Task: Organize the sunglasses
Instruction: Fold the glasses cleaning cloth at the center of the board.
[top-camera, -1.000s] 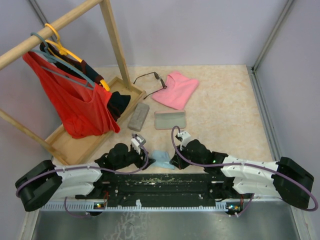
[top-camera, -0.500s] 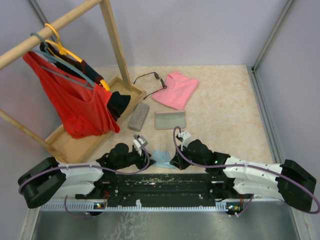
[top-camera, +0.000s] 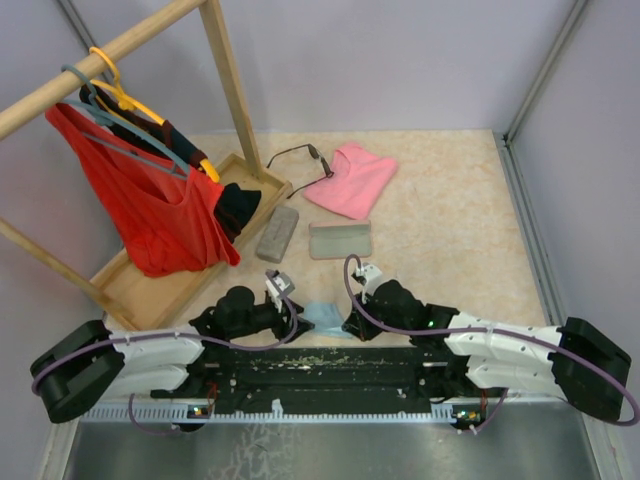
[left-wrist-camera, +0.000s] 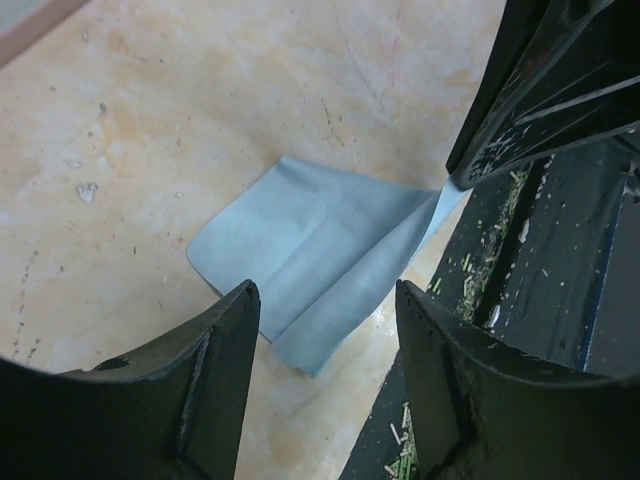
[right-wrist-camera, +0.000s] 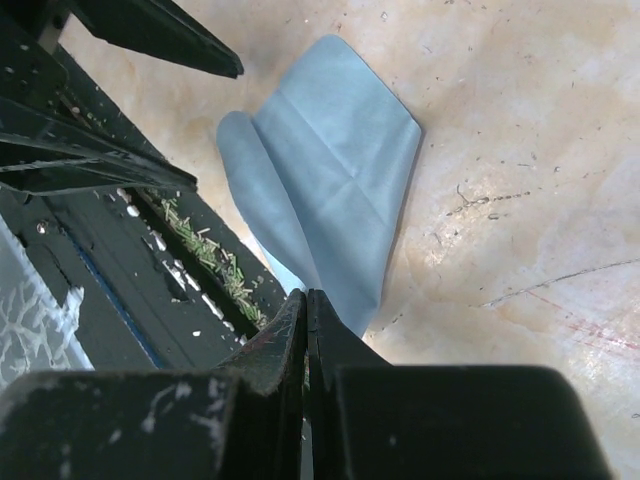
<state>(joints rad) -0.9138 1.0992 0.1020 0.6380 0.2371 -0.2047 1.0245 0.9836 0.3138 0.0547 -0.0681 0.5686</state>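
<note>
One pair of dark wire-framed sunglasses (top-camera: 297, 156) lies at the far side, beside a pink cloth (top-camera: 352, 178). I cannot see a second pair. A light-blue cloth (top-camera: 322, 316) lies at the near edge between my grippers. My right gripper (top-camera: 347, 322) is shut on the cloth's near corner (right-wrist-camera: 300, 270) and holds that corner raised (left-wrist-camera: 440, 195). My left gripper (left-wrist-camera: 325, 300) is open and empty, hovering just above the cloth's (left-wrist-camera: 320, 250) left part. It also shows in the top view (top-camera: 283, 298).
An oblong grey case (top-camera: 278, 232) and a flat grey-green case (top-camera: 340, 240) lie mid-table. A wooden rack with its tray (top-camera: 150, 290) and hanging red garment (top-camera: 150, 200) fills the left. The black arm-base rail (top-camera: 320, 365) runs along the near edge.
My left gripper has edged slightly right toward the blue cloth. My right gripper stays shut at the cloth's edge, and the cloth has shifted a little.
</note>
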